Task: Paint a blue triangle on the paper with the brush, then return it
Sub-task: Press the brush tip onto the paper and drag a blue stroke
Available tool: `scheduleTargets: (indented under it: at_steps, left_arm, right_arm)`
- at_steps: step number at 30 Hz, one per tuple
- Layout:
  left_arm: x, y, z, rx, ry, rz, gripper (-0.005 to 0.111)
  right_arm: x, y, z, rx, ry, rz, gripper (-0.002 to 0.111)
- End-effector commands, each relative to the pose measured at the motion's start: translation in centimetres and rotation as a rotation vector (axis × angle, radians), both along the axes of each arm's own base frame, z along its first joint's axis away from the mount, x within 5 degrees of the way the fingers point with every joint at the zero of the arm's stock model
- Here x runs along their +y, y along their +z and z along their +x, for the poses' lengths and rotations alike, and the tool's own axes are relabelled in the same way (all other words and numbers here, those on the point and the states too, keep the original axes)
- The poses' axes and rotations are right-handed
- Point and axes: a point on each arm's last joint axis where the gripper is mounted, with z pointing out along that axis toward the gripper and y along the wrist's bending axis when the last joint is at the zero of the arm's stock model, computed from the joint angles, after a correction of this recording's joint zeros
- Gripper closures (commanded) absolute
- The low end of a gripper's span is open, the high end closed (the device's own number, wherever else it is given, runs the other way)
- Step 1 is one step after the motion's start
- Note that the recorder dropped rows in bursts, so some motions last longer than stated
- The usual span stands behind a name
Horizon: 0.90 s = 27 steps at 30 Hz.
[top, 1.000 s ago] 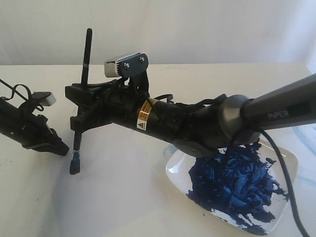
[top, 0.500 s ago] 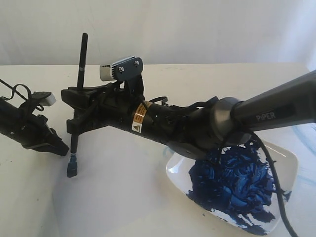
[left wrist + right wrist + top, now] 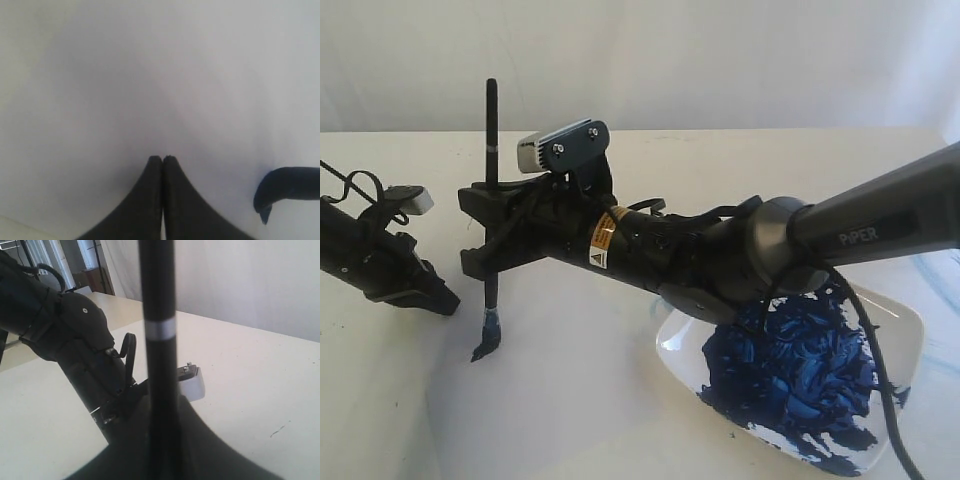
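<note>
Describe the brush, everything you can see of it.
The brush is a long, thin black stick with a pale band near its upper end and a paint-stained ferrule above dark-blue bristles. It stands nearly upright, bristles down, clamped mid-shaft in the right gripper. The bristles are bent sideways, apparently pressed onto the paper. No painted line shows beside them.

Black brush (image 3: 492, 290) with a silver band and a blue-stained tip. White dish (image 3: 670, 345) spread with dark-blue paint (image 3: 790, 380). Pale greyish-white paper (image 3: 570, 400) on a cream bench (image 3: 720, 160). Black right arm (image 3: 660, 245) with a grey link and a yellow-orange label (image 3: 603, 240).
</note>
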Motion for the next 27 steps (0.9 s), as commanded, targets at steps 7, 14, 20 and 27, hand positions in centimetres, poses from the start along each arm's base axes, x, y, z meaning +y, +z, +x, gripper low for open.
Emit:
scheduleTargets:
  at_steps: [7,14,20,27]
  left_arm:
    - [-0.1,-0.2,-0.3,0.023,-0.017,-0.007,0.107]
    - [-0.2,-0.2,-0.3,0.024,-0.017,-0.008,0.107]
    - [-0.2,-0.2,-0.3,0.024,-0.017,-0.008,0.107]
    - [-0.2,-0.2,-0.3,0.024,-0.017,-0.008,0.107]
  right_arm:
    - [0.0,0.0,0.1,-0.032,-0.007,-0.019,0.108]
    - [-0.1,0.0,0.4,-0.023,-0.041,-0.014,0.108]
    - [-0.5,0.1,0.8,-0.014,-0.065,-0.040,0.108]
    - [-1.4,0.7,1.7,-0.020,-0.100,-0.043,0.108]
